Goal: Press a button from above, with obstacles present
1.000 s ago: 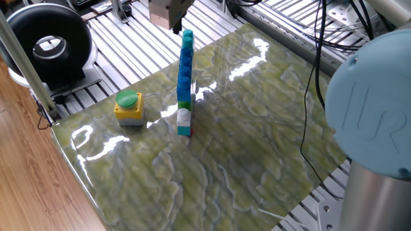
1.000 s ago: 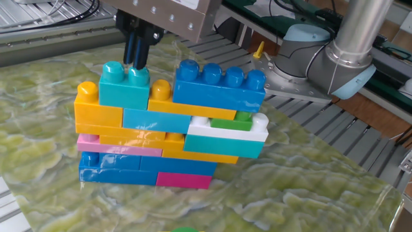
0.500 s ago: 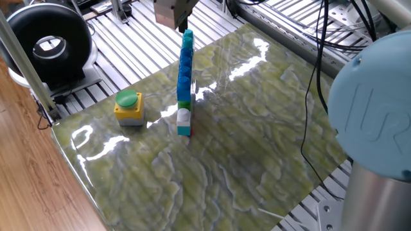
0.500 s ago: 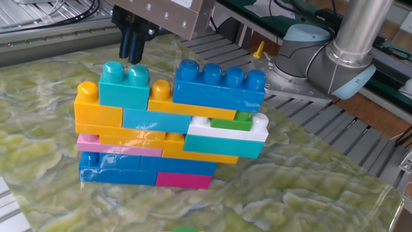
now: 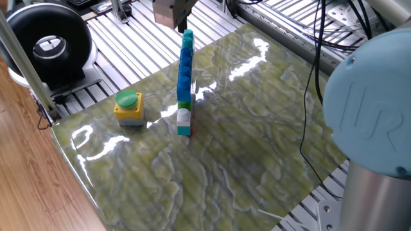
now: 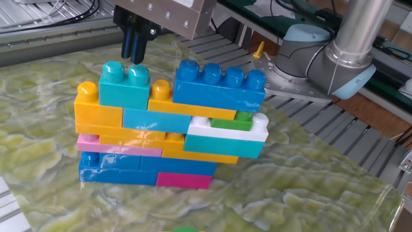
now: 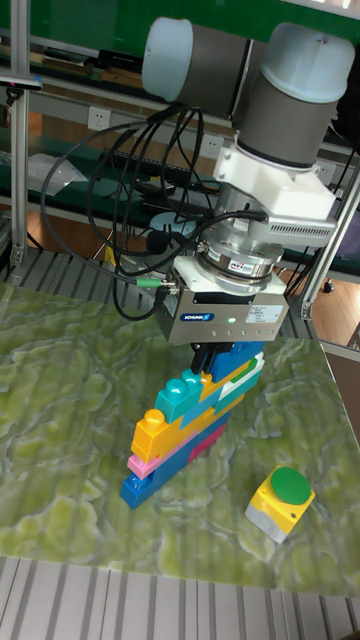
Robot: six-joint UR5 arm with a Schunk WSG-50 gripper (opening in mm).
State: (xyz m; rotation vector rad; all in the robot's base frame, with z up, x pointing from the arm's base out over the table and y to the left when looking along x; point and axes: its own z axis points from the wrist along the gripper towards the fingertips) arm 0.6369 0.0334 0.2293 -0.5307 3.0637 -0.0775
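The button (image 5: 128, 106), a green cap on a yellow box, stands on the green marbled mat to the left of the obstacles (image 5: 185, 83). From above these read as a narrow, mostly blue brick row. From the side they form a stepped wall (image 6: 167, 129) of blue, teal, yellow, pink and white bricks. My gripper (image 5: 182, 28) hangs just above the row's far end, well away from the button. Its dark fingers (image 6: 134, 46) are pressed together with nothing between them, just over the teal top brick. In the tall view the gripper (image 7: 216, 356) is above the wall (image 7: 190, 420), and the button (image 7: 285, 495) sits lower right.
A black round device (image 5: 45, 40) stands off the mat at the far left on the slotted aluminium table (image 5: 128, 45). The robot's pale blue arm joint fills the right side. Cables (image 5: 318, 38) trail at the back right. The mat's left edge (image 5: 77, 167) borders a wooden floor.
Over the last second the gripper kept its height just above the teal brick at the wall's far end and shifted a little sideways. The button and bricks have not moved.
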